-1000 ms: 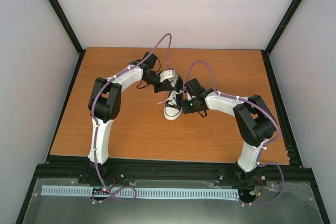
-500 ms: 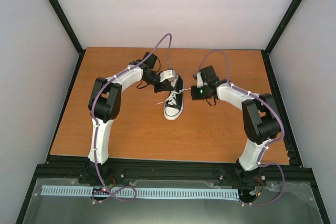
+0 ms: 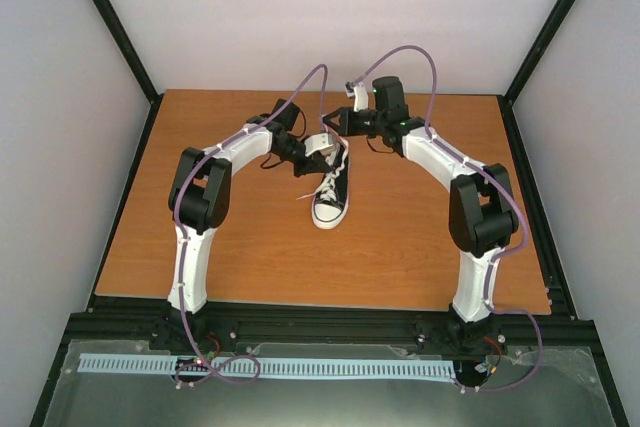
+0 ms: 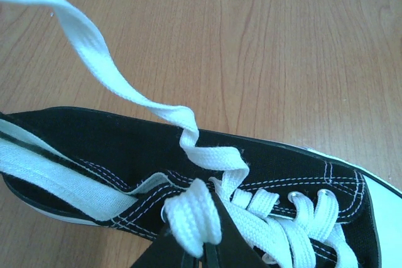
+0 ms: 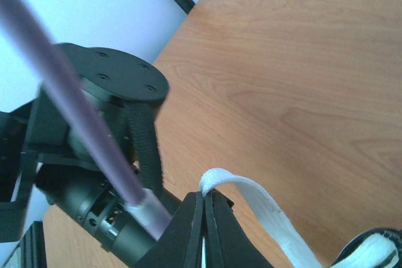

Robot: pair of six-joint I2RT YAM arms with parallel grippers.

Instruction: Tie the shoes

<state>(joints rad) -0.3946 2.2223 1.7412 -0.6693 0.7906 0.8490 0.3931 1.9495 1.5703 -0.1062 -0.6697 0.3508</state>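
Top external view first: nearest us, the two arm bases stand at the near edge of the table. The black sneaker lies about mid-table between the arms, its white toe cap pointing back toward the bases. At the shoe's far end, by the top eyelets, the left gripper has its fingers pressed together on a lace fold (the left wrist camera shows this plainly). From beside that fold a second strand rises off the sneaker, twisting up and away over the wood. Farther still, toward the table's far edge, the right gripper hangs above the wood. Its fingers are closed on a single lace strand, which trails down toward the sneaker.
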